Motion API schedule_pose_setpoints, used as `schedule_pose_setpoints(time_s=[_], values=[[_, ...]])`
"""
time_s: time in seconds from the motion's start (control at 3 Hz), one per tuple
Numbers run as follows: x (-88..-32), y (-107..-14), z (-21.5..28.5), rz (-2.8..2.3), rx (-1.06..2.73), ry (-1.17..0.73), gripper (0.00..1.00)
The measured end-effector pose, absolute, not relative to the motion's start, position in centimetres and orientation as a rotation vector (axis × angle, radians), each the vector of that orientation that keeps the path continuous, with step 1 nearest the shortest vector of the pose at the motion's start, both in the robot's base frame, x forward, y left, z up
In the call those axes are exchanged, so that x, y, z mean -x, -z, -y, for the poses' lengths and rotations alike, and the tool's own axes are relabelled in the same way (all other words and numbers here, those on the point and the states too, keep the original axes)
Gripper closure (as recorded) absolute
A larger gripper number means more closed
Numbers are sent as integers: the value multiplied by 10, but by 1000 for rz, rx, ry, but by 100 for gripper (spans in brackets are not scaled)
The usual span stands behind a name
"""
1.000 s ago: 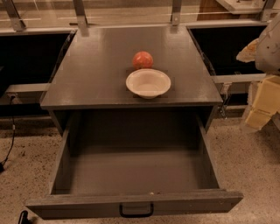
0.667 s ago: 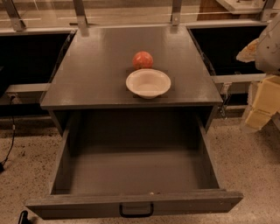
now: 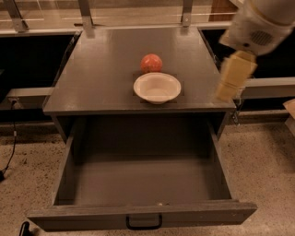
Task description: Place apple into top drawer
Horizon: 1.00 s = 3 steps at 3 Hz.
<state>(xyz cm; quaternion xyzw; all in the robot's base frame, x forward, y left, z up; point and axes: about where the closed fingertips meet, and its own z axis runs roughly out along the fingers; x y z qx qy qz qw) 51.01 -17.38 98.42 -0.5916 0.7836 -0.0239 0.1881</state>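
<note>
End effector (image 3: 233, 78) by cabinet (image 3: 101, 78) right edge; white bowl (image 3: 157, 87) fronting apple (image 3: 151, 63).

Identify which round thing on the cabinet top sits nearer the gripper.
The white bowl, in front of the apple; the gripper hovers at the right edge of the cabinet.

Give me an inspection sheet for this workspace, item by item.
Surface: flat grey cabinet top, carrying two things.
Job's things: small round red-orange apple on the top, just behind the bowl; wide grey top drawer pulled open, looks empty.
Clutter: white bowl, empty.
Grippers: cream gripper near the top's right edge, apart from the apple.
Cables: black cable down to the floor, left.
Surroundings: speckled floor; metal posts behind.
</note>
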Motion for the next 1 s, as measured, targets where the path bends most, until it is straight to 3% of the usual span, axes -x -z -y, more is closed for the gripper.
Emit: schedule_pose_setpoints(time_s=[0.67,1.0], values=[[-613,-999,99,-2219,1533,-56,0],[-621,-1006,91,-2234,1466,-73,0]])
